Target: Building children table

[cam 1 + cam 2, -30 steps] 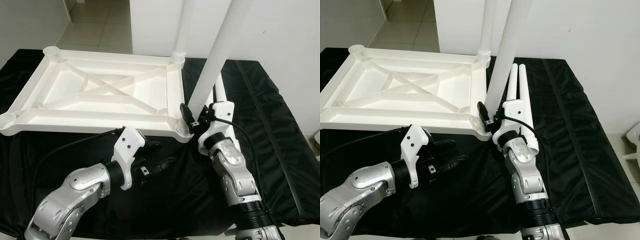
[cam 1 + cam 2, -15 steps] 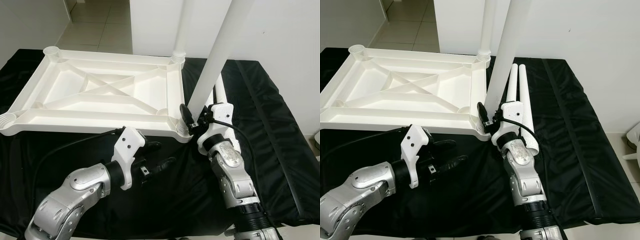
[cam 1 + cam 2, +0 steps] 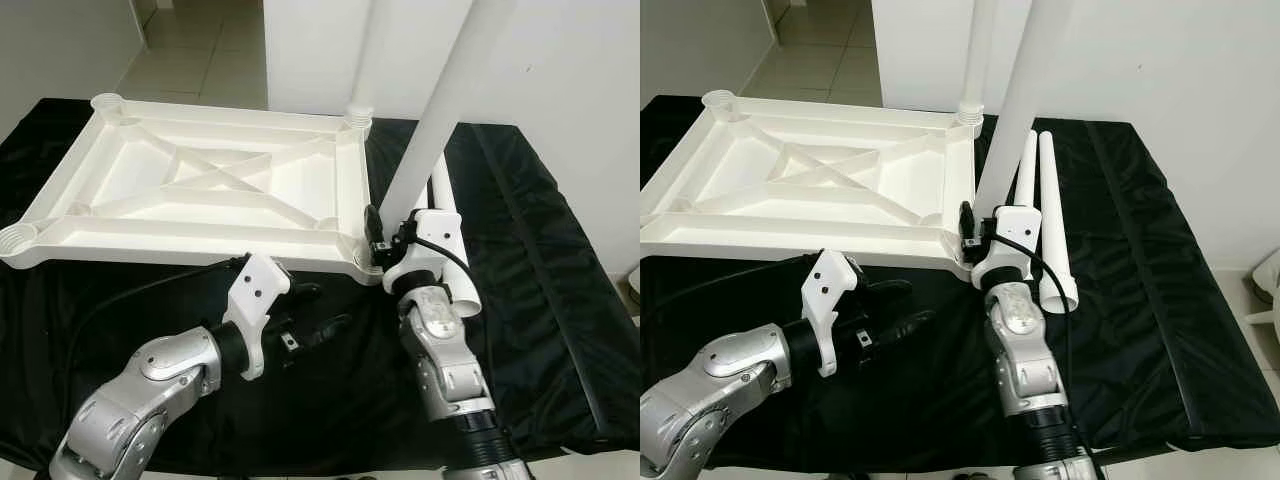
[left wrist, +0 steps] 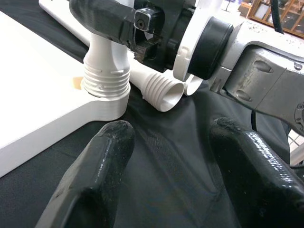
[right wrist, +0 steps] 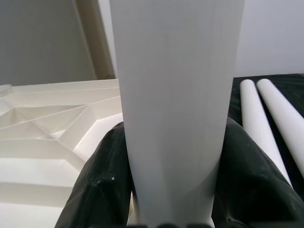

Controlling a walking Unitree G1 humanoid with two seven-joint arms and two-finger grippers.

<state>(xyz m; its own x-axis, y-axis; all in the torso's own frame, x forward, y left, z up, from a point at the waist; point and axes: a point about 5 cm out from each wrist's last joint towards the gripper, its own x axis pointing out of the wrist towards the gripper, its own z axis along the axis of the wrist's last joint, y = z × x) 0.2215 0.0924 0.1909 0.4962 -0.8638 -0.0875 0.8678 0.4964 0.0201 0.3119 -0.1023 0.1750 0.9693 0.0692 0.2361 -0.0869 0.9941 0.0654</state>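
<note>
Lying upside down on a black cloth [image 3: 560, 330], the white table top [image 3: 210, 190] shows its crossed ribs and a round socket at each corner. The right gripper [image 3: 973, 232] is pinching a long white table leg [image 3: 432, 140] near its lower end, with one black finger on each side of it. This leg stands almost upright at the near right corner socket [image 4: 105, 83], and its lower end sits in the ribbed collar there. Another leg [image 3: 980, 50] stands upright in the far right corner socket. Two spare legs [image 3: 1050, 220] lie side by side on the cloth, just beside the right gripper. The left gripper [image 3: 315, 312] hovers low over the cloth in front of the table top's near edge; its fingers [image 4: 95, 175] are spread apart and hold nothing.
</note>
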